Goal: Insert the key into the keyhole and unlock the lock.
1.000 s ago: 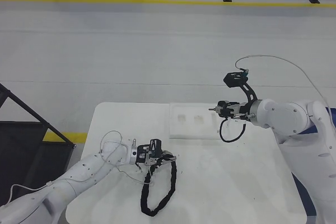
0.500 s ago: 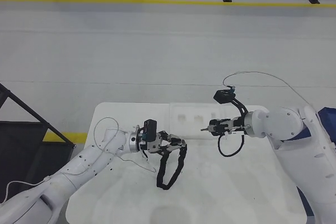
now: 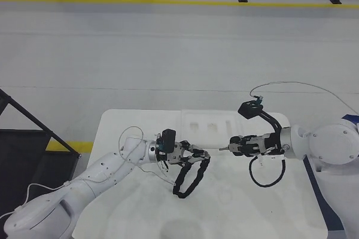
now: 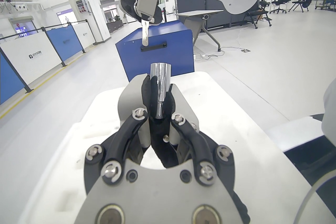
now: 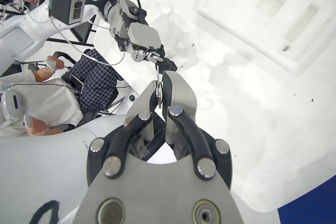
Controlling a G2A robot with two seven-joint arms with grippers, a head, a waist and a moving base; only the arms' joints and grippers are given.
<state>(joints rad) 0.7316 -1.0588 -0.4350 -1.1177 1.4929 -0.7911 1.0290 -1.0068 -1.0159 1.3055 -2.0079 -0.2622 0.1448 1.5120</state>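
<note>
Over the last second both arms have closed in on each other. The left hand (image 3: 190,155) has lifted the cable lock (image 3: 191,170) off the front-left part of the worktop (image 3: 275,203) and carried it towards the middle. The right hand (image 3: 234,146) has come in from over the foam tray (image 3: 206,126) at the far edge, bringing the key (image 3: 221,147) with it. The wide gap between key and lock is now down to very little, so the job appears to have gone from carrying to lining up.

The white worktop carries the foam tray against its far edge, its three shallow pockets bare. In front of the tray, about mid-worktop, the two hands face each other.

The left hand is clamped narrow on the lock, just behind the chrome lock cylinder (image 4: 160,72), which sticks out past the fingertips towards the other arm. The black cable loop (image 3: 188,179) hangs down from the grip towards the front edge.

The right hand is pinched tight on the bow of the key, with the blade pointing out at the cylinder. The left wrist view shows the blade tip short of the cylinder's end and off to one side of its axis. The right wrist view shows the keyhole face (image 5: 137,55) beside the tip, not in line with it. The key is therefore not yet in. What seems needed next is a small sideways correction, then a straight push.
</note>
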